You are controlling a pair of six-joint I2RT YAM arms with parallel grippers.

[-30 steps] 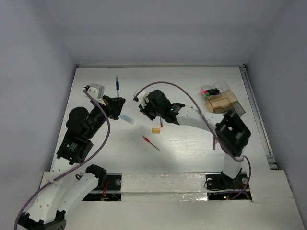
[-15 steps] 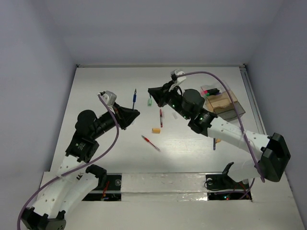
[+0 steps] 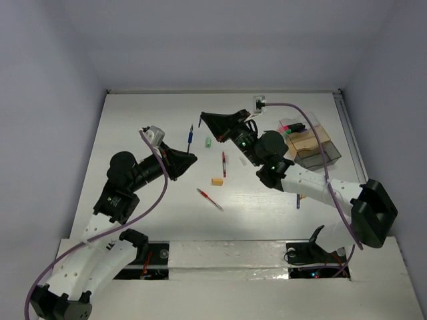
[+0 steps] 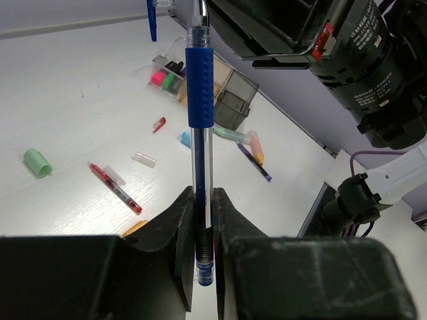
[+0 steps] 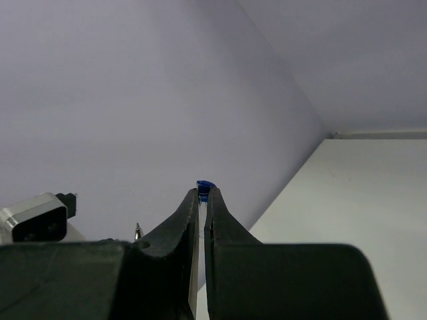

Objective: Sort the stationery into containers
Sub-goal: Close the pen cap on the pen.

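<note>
My left gripper (image 3: 193, 157) is shut on a blue pen (image 3: 190, 135) and holds it above the table, tip pointing away; in the left wrist view the pen (image 4: 199, 100) stands between the pads of the left gripper (image 4: 202, 195). My right gripper (image 3: 202, 117) is raised just beyond the pen's tip and shut on a small blue pen cap (image 5: 204, 185), which also shows in the left wrist view (image 4: 152, 15). The clear compartment box (image 3: 313, 144) sits at the far right with pink and green highlighters (image 3: 291, 127) inside.
On the table lie a green eraser (image 3: 208, 143), a red pen (image 3: 223, 164), an orange eraser (image 3: 217, 181), another red pen (image 3: 209, 199), a clear cap (image 3: 242, 161) and a purple pen (image 3: 298, 200). Walls close off the table's left, back and right.
My left gripper carried the blue pen right and toward the front. My right arm unfolded, and its gripper rose to meet the pen's tip.
</note>
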